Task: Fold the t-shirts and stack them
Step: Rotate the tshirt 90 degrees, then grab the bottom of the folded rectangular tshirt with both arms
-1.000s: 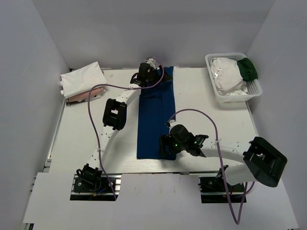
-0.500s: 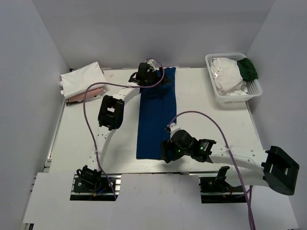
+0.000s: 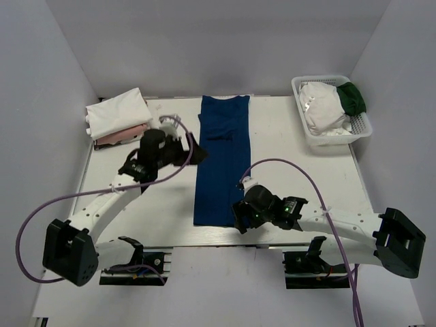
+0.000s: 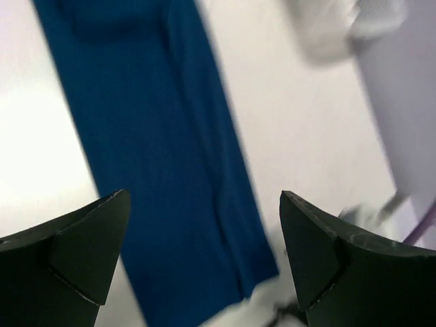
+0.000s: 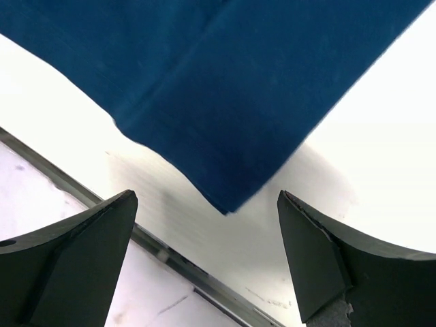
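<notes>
The royal-blue t-shirt (image 3: pixel 221 160) lies as a long narrow folded strip down the middle of the table (image 3: pixel 293 163). My left gripper (image 3: pixel 196 155) hovers open at the strip's left edge, about midway along; its wrist view shows the blue cloth (image 4: pixel 157 136) blurred, below and ahead of the empty jaws (image 4: pixel 204 259). My right gripper (image 3: pixel 238 219) is open just past the strip's near right corner (image 5: pixel 228 204), with nothing between its fingers (image 5: pixel 204 266). A folded white t-shirt (image 3: pixel 117 112) rests on a pale pink one (image 3: pixel 129 134) at the far left.
A white lattice basket (image 3: pixel 332 140) at the far right holds a crumpled white t-shirt (image 3: pixel 323 109) and a dark green one (image 3: pixel 353 97). The table's near edge and metal rail (image 5: pixel 170 262) run just below the right gripper. Purple cables loop from both arms.
My left arm has pulled back from the shirt's far end to the strip's left side at mid-length. My right gripper shifted slightly towards the near corner. Both stayed open.
</notes>
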`<state>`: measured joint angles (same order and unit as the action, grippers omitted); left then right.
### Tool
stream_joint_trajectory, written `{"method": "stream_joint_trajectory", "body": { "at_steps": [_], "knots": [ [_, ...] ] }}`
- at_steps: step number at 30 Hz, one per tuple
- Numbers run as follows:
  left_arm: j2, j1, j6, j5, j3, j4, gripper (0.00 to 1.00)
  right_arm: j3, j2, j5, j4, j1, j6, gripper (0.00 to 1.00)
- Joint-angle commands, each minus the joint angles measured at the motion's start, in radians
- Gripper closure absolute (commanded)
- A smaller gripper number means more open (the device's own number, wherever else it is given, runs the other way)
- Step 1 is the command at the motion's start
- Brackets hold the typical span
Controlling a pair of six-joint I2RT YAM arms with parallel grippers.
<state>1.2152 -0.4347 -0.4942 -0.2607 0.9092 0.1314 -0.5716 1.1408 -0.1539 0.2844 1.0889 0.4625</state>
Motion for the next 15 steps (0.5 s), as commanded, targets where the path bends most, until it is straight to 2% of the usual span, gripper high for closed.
{"method": "stream_joint_trajectory", "body": {
  "at_steps": [1,5,8,11,13,15],
  "knots": [
    [-0.069,-0.033,-0.085,-0.057,-0.185,0.115,0.00,0.022,-0.024,0.013,0.032,0.005,0.008,0.10],
    [-0.141,-0.067,-0.113,-0.259,-0.416,0.109,0.00,0.065,-0.033,0.017,0.007,0.005,0.037,0.10],
    [-0.131,-0.097,-0.126,-0.245,-0.457,0.220,0.00,0.081,-0.027,0.020,-0.013,0.005,0.061,0.10],
    [-0.095,-0.124,-0.135,-0.241,-0.490,0.214,0.01,0.101,-0.016,0.043,-0.056,0.006,0.064,0.10],
    [-0.050,-0.136,-0.135,-0.241,-0.490,0.203,0.05,0.098,-0.007,0.054,-0.067,0.006,0.064,0.10],
    [-0.023,-0.147,-0.135,-0.224,-0.490,0.203,0.16,0.102,0.008,0.054,-0.074,0.006,0.068,0.14]
  ]
}}
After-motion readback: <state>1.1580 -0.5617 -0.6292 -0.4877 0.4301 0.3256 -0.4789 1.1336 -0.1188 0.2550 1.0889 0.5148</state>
